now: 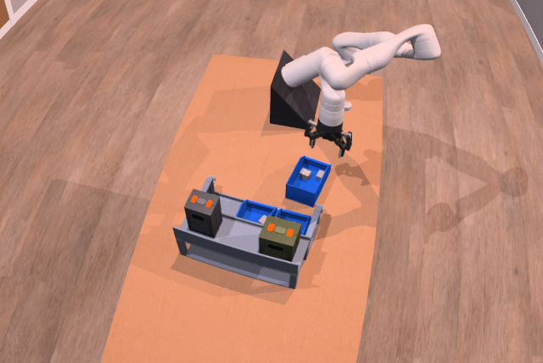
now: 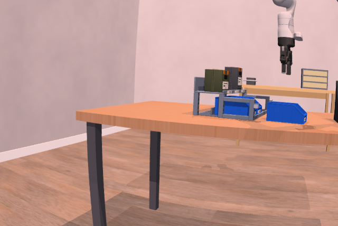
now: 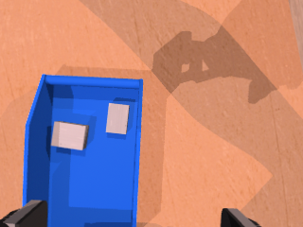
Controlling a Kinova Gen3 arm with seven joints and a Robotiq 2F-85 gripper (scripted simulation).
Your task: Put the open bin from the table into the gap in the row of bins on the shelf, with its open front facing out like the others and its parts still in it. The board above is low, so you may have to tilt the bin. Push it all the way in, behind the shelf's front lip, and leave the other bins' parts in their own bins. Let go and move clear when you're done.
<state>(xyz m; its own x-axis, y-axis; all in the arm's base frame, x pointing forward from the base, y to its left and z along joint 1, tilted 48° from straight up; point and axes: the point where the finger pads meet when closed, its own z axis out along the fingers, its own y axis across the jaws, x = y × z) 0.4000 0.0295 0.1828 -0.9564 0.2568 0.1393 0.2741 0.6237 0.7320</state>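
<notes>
The blue open bin (image 1: 307, 181) stands on the orange table in front of the shelf, with two pale blocks (image 1: 305, 172) inside; it also shows in the side view (image 2: 285, 112) and the wrist view (image 3: 85, 148). The grey shelf (image 1: 245, 231) holds two blue bins (image 1: 255, 210) at its right end, and the gap (image 1: 226, 206) lies to their left under the low board. My gripper (image 1: 329, 142) is open and empty, hanging well above the table beyond the bin's far end; it also shows in the side view (image 2: 285, 65). Its fingertips frame the wrist view's lower corners (image 3: 133, 218).
A dark grey box (image 1: 202, 213) and an olive box (image 1: 279, 237) sit on the shelf's top board. A black wedge-shaped block (image 1: 293, 96) stands by the arm's base. A second table with a slatted rack (image 2: 314, 78) stands in the background.
</notes>
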